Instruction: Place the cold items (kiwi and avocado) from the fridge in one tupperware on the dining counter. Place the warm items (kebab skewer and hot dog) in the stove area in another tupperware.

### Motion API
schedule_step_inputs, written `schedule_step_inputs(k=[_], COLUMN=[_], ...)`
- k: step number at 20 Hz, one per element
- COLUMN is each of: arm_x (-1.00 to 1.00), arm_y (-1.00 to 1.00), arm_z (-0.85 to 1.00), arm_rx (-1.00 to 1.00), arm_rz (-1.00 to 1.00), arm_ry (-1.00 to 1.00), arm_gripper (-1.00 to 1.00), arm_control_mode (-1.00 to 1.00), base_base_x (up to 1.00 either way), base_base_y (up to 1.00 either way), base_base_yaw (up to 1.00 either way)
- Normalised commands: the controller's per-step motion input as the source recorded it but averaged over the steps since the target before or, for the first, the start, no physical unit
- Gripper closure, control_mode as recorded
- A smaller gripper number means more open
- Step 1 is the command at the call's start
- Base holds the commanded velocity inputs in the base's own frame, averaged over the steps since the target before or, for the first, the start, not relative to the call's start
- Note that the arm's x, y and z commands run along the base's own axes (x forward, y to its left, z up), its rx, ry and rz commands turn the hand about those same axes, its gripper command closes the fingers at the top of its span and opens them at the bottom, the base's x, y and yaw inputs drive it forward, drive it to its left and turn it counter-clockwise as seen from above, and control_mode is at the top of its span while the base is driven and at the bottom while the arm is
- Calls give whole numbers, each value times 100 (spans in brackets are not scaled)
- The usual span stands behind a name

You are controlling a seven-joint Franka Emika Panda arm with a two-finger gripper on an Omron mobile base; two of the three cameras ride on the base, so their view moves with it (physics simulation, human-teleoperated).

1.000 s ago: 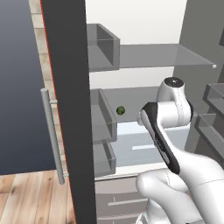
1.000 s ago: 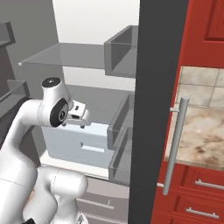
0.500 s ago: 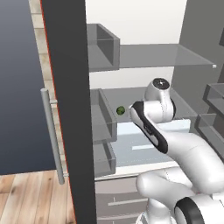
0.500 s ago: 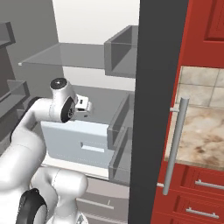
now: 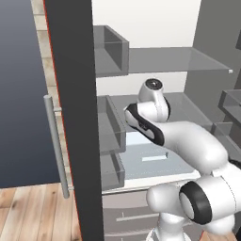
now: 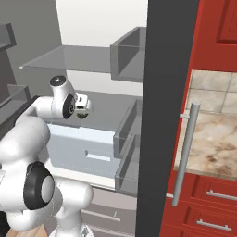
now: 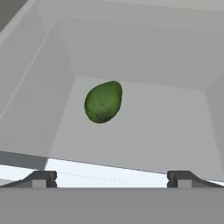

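Observation:
The avocado (image 7: 103, 102) is dark green and egg-shaped, and lies alone on the pale grey fridge shelf (image 7: 144, 131) near its front edge. My gripper (image 7: 112, 178) is open, its two dark fingertips (image 7: 41, 177) spread wide at the shelf's front edge, a short way from the fruit and not touching it. In the right base view my hand (image 6: 82, 101) reaches in over the middle shelf, with a dark green bit of the avocado (image 6: 82, 115) just below it. The kiwi, kebab skewer, hot dog and tupperware are out of view.
The open fridge door (image 5: 70, 117) stands close on my left, with clear door bins (image 5: 110, 127). A glass shelf (image 5: 179, 59) hangs above my arm and a pale drawer (image 6: 88, 148) sits below. Red cabinets (image 6: 213, 194) and a stone counter (image 6: 213, 139) lie to the right.
My arm has stretched forward into the fridge and the hand has moved over the middle shelf; it now covers the avocado in the left base view. The jaws stayed open.

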Motion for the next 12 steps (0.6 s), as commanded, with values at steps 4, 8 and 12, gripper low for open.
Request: schedule_step_inputs(k=[4,8,12], arm_x=[46,52,58], arm_y=[23,3,0], arm_z=[-12,-20,-26], arm_rx=[0,0,0], arm_rz=[0,0,0], arm_ry=[0,0,0], arm_gripper=[-100,-100,-100], arm_control_mode=[-100,-100,-100], base_base_x=[0,0,0], base_base_y=[0,0,0], base_base_yaw=[0,0,0])
